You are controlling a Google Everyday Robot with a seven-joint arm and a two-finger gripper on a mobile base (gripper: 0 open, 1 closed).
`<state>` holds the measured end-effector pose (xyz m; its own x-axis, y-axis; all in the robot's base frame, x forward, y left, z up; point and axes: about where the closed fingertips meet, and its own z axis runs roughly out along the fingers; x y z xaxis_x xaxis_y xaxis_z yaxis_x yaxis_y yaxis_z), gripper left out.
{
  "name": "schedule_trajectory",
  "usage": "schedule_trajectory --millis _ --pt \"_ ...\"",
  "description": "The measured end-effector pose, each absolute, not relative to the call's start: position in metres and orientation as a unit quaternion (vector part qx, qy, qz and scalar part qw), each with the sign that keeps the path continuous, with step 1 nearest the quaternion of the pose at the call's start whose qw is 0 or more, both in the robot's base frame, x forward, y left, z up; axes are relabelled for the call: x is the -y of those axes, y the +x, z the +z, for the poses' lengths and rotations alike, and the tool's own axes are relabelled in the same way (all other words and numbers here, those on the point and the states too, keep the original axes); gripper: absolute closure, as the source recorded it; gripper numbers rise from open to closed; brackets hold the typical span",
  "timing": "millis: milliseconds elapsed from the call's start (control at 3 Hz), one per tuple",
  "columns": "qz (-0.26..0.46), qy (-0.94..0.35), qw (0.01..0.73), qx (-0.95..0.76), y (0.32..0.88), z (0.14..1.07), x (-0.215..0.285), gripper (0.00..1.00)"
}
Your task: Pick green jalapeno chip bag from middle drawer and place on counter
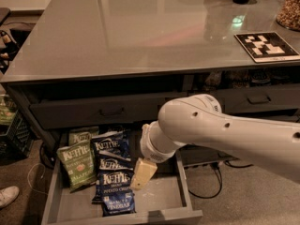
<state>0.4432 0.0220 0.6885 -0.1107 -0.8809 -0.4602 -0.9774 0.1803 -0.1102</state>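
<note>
Though dimly lit, reads plainly as the green jalapeno chip bag (77,165): puffy, light green, white Kettle logo across the upper part, small reddish picture mid-front, pale lettering lower down. Lies face up at the left side of the pulled-out middle drawer (157,200), close along the left wall. Meets at the top edge a flatter, duller green bag (83,136) further back, and sits just beside a column of dark blue bags (112,146) on the right. Points logo end toward the drawer's back and the worktop (140,36) above, bottom seam toward the drawer front. Runs long axis front to back, with the lower end swung a little toward the blue bags.

Hangs low over the pale drawer floor: a beige claw (143,173) at the end of a thick white arm (225,130) reaching in from the right. Sits just right of the blue bags, apart from the green jalapeno chip bag. Stands fully open, but cannot tell whether it touches the nearest blue bag; appears to have hold of nothing.

Up on the glossy grey worktop, toward the right edge: a black-and-white patterned board (266,46).
</note>
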Motion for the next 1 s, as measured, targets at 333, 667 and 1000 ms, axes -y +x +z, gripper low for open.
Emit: schedule_trajectory --millis 333,667,1000 --pt "0.103 -0.651 0.224 -0.718 0.451 0.667 -0.041 0.00" --pt "0.092 -0.675 0.222 -0.697 0.469 0.634 -0.068 0.00" --pt "0.098 -0.694 0.208 -0.682 0.484 0.598 -0.092 0.00"
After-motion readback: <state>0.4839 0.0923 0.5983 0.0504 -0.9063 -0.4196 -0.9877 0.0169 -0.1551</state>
